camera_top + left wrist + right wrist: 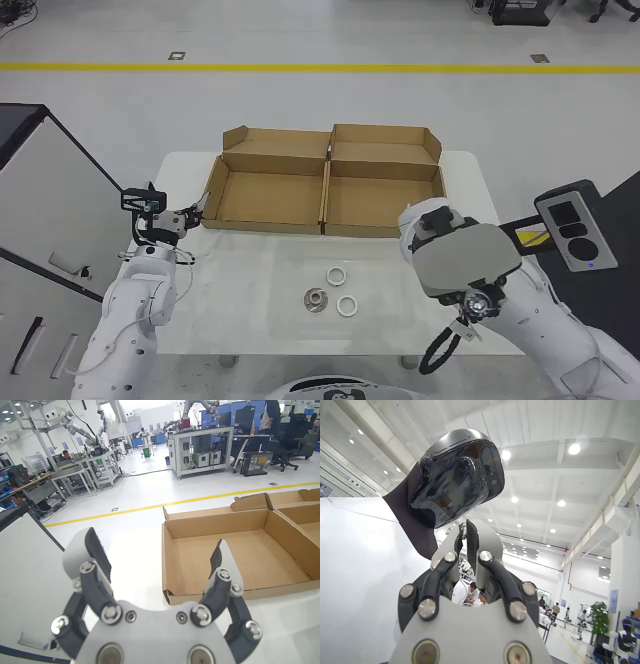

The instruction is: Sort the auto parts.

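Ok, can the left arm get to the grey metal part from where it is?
Probably yes: the left gripper is open beside the left box, and only bare table lies between it and the metal part.

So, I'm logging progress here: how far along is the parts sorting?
Done: nothing; left box and right box are empty. In hand: a metal bolt in the right claw; left claw is open. Left: both white rings and the metal part, on the table.

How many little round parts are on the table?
3. The first white ring lies nearest the cardboard boxes, the second white ring nearer the front edge, the grey metal part beside it. An arm covers some table, so more may hide.
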Controlling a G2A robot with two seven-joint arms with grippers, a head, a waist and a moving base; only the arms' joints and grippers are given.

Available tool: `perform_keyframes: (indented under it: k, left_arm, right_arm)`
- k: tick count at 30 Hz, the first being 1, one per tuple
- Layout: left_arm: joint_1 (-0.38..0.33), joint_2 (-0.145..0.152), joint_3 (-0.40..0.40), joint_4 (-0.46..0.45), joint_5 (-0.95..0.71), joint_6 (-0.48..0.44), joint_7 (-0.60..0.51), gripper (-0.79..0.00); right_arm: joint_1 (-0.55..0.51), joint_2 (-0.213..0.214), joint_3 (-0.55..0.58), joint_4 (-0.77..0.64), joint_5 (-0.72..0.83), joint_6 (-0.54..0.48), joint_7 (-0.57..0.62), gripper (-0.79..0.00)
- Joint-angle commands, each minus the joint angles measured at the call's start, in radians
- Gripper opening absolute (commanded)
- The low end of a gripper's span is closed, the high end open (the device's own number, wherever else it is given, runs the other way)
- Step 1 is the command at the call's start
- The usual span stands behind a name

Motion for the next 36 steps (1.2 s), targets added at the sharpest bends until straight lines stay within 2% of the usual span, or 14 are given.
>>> perform_keyframes:
  k: [1, 16, 18, 24, 30, 36]
  left_arm:
    - [0.0, 0.0, 0.0, 0.0, 0.0, 0.0, 0.0, 0.0]
    - [0.0, 0.0, 0.0, 0.0, 0.0, 0.0, 0.0, 0.0]
    - [0.0, 0.0, 0.0, 0.0, 0.0, 0.0, 0.0, 0.0]
    - [0.0, 0.0, 0.0, 0.0, 0.0, 0.0, 0.0, 0.0]
    - [0.0, 0.0, 0.0, 0.0, 0.0, 0.0, 0.0, 0.0]
    - [0.0, 0.0, 0.0, 0.0, 0.0, 0.0, 0.0, 0.0]
  right_arm:
    - [0.0, 0.0, 0.0, 0.0, 0.0, 0.0, 0.0, -0.785]
    - [0.0, 0.0, 0.0, 0.0, 0.0, 0.0, 0.0, -0.785]
    - [-0.017, 0.001, 0.013, 0.001, 0.011, 0.048, 0.039, -0.785]
    - [-0.111, 0.033, 0.169, 0.011, 0.135, 0.181, 0.263, -0.785]
    - [-0.223, 0.08, 0.369, -0.011, 0.291, 0.32, 0.631, -0.785]
    - [-0.341, 0.118, 0.587, -0.049, 0.348, 0.469, 0.957, -0.785]
